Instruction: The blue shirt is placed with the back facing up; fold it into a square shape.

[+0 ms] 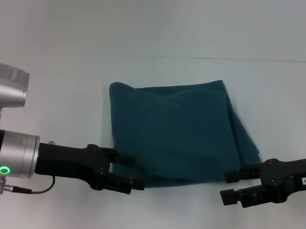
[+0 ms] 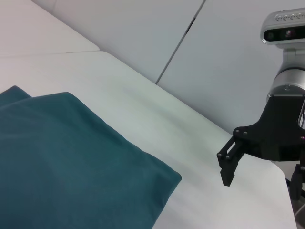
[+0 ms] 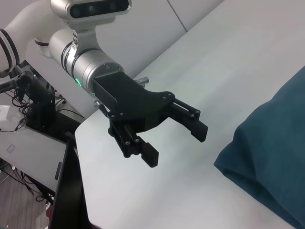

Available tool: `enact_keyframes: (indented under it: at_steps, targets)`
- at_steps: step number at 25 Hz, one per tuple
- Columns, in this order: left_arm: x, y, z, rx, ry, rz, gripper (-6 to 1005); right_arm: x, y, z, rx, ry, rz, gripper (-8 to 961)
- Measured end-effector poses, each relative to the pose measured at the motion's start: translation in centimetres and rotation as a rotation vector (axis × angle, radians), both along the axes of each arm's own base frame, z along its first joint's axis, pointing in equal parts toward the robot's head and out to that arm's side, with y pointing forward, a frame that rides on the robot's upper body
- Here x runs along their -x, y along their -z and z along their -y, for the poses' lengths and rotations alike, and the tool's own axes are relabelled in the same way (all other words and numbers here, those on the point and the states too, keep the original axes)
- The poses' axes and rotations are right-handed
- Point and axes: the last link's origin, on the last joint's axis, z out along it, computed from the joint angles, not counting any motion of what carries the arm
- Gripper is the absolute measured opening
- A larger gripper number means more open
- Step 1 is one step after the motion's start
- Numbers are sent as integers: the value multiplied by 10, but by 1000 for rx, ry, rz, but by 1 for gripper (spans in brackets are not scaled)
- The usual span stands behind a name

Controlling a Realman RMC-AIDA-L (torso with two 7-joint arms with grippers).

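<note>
Black and open-jawed, the left gripper (image 1: 128,170) sits at the near left corner of the blue shirt (image 1: 175,131), its fingers spread wide and holding nothing, the fingertips hovering above the cloth's near edge. The right gripper (image 1: 231,185) mirrors it at the near right corner, also spread apart and empty, close to the hem but apparently clear of it. Between and beyond them the shirt lies on the white table (image 1: 157,32), already gathered into a compact, roughly square bundle with doubled layers showing along its right side and a rounded fold at the near edge; no lettering shows. Judging by this shape, the folding looks essentially finished, and both open grippers are hovering still. The next move probably calls for drawing both arms out sideways without snagging the near corners, or a small tidy of the loose right edge.
</note>
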Motion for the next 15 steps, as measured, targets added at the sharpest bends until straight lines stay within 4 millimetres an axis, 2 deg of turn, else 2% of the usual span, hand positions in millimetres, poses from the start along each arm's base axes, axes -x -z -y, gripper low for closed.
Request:
enact_keyframes:
  at_steps: [15]
  targets:
    - [-2,3,0,14,16,-14,864,0,0,-2,-9,-1,4,866]
